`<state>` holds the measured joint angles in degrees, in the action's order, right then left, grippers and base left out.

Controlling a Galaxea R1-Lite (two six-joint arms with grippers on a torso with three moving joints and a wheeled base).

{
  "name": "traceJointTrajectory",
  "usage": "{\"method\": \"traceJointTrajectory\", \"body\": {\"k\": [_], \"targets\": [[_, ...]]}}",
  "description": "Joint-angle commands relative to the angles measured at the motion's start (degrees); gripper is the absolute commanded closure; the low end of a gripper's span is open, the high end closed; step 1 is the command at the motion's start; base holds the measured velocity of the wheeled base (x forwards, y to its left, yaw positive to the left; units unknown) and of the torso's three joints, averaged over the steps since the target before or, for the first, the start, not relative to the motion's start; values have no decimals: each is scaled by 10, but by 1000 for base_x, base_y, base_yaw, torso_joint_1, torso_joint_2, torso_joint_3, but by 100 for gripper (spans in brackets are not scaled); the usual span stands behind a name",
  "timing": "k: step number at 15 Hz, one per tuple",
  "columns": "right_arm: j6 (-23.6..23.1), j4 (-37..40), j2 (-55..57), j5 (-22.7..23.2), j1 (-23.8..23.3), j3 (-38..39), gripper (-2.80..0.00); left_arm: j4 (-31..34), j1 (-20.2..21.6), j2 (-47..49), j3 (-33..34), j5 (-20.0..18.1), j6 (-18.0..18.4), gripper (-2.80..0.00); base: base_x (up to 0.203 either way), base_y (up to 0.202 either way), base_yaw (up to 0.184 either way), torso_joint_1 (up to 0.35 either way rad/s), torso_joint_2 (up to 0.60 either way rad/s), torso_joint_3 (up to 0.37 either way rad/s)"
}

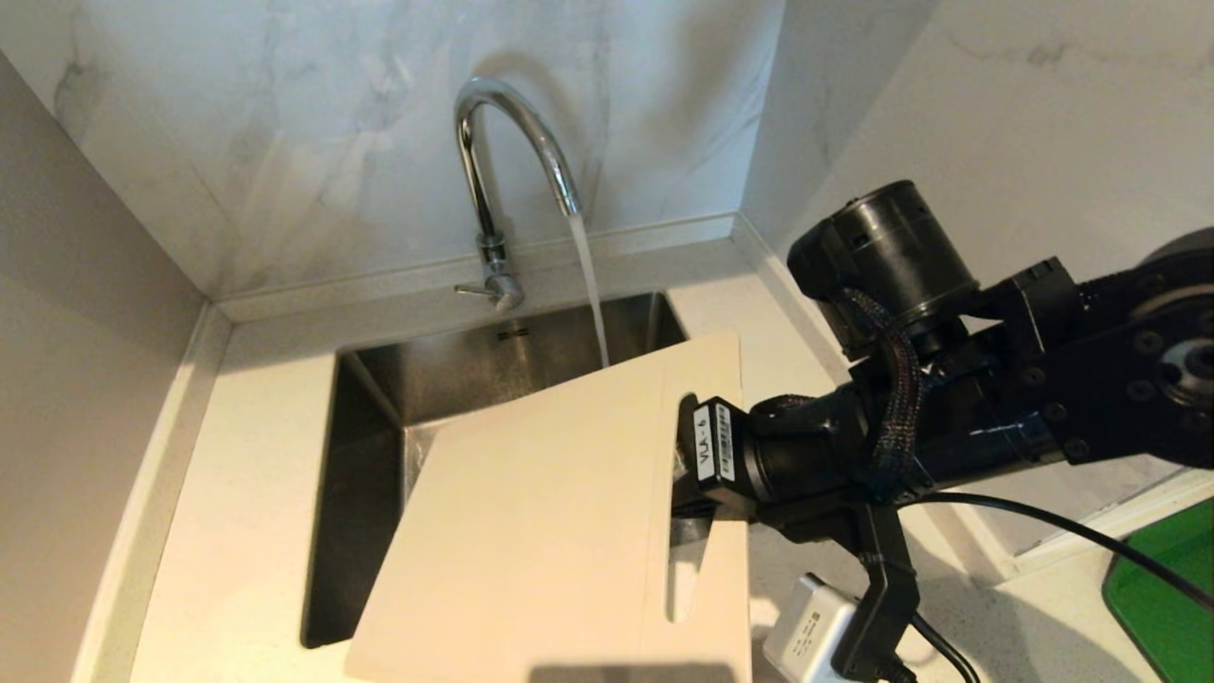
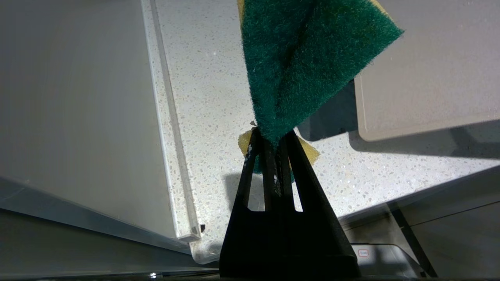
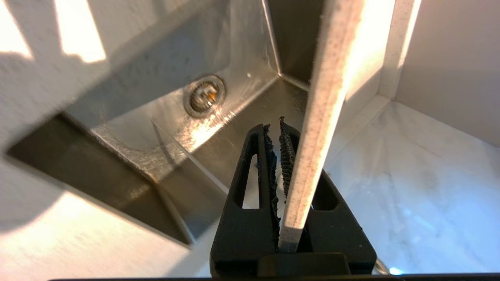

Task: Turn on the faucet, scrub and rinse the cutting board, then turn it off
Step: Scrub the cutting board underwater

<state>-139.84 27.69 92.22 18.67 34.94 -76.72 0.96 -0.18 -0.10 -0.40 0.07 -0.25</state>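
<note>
You have the pale speckled stone surface (image 1: 237, 493) filling the lower left and centre of the head view, with the rectangular stainless steel sink (image 1: 379, 408) sunk into it at mid-frame. The large flat cream-white plastic cutting board (image 1: 560, 531) with its elongated handle slot sits in the lower centre of that view, tilted over the sink, its far edge raised toward the water. In the right wrist view the board (image 3: 324, 117) shows edge-on above the basin and its round drain (image 3: 204, 96).

Your black right arm enters from the right edge of the head view, and the right hand (image 1: 685, 465) reaches the board at its slotted end. In the right wrist view the right hand (image 3: 280, 128) is pinching the board's edge between its ridged pads (image 3: 269, 156).

The tall shiny chrome gooseneck faucet (image 1: 493, 171) stands at upper centre, behind the sink. A stream of water (image 1: 590, 285) falls from its spout and drops behind the board's far edge.

In the left wrist view, the left hand (image 2: 273, 136) is pressed together on a green-and-yellow scrubbing sponge (image 2: 304, 54), held above the surface (image 2: 218, 117).

A bright green flat object (image 1: 1167, 598) lies at the lower right of the head view.
</note>
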Motion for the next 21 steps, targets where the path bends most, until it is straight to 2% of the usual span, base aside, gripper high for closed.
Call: {"method": "traceJointTrajectory", "body": {"k": [1,3,9,15,21], "targets": [[-11,58,28,-13,7,-69,0,0,0,0,1,0,0,0,0,0,0,0,0,0],[-26,111,44,-39,7,-109,0,0,0,0,0,0,0,0,0,0,0,0,0,0],[-30,132,63,-52,8,-129,0,0,0,0,0,0,0,0,0,0,0,0,0,0],[-50,152,124,-58,3,-229,0,0,0,0,0,0,0,0,0,0,0,0,0,0],[-86,152,175,-58,-44,-304,0,0,0,0,0,0,0,0,0,0,0,0,0,0]]}}
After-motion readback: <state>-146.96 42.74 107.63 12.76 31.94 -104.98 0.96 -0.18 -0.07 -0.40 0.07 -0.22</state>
